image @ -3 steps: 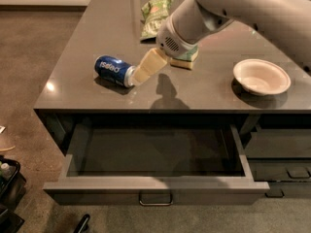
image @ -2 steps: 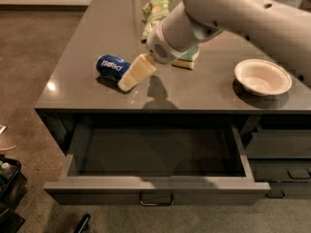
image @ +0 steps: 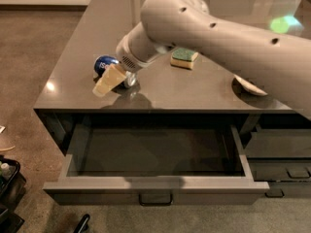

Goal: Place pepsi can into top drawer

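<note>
The pepsi can (image: 105, 63), blue with silver ends, lies on its side on the grey countertop (image: 160, 89) near its left front part. My gripper (image: 108, 81), with cream-coloured fingers, is over the can's middle and hides part of it. The top drawer (image: 155, 165), wide, shallow and dark grey, stands pulled open below the counter's front edge. Its inside shows nothing in it, and its bar handle (image: 155, 198) is at the front middle.
A green and yellow sponge (image: 184, 58) lies on the counter behind my arm. A white bowl (image: 250, 88) at the right is mostly hidden by the arm. Narrower grey drawers (image: 284, 159) stand at the right. Dark objects (image: 8, 188) sit on the floor at the lower left.
My arm has swung left and toward the camera, and now covers much of the counter. My gripper has moved from beside the can's right end onto the can. The can has shifted little.
</note>
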Robot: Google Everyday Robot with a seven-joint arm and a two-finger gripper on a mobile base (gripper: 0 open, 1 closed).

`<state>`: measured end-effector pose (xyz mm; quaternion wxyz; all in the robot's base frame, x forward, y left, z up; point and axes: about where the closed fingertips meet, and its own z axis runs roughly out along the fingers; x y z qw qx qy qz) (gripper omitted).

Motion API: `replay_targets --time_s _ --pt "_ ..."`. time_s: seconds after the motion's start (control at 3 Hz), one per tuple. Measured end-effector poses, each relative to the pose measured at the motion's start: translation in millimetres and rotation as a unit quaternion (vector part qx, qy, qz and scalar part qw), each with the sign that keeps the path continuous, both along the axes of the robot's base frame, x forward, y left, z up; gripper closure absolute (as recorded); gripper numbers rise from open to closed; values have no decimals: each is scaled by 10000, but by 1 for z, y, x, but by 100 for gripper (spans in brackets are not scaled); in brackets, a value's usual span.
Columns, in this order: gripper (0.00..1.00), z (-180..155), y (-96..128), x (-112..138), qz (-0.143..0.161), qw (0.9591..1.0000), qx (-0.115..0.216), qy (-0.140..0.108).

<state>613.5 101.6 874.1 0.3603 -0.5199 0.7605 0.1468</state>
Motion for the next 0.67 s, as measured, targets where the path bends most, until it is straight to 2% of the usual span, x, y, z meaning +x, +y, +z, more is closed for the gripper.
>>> replay_targets --time_s 0.33,0.67 --pt "0 -21 25 12 247 9996 -88 -97" --pt "19 -22 26 12 255 9996 -91 -92"
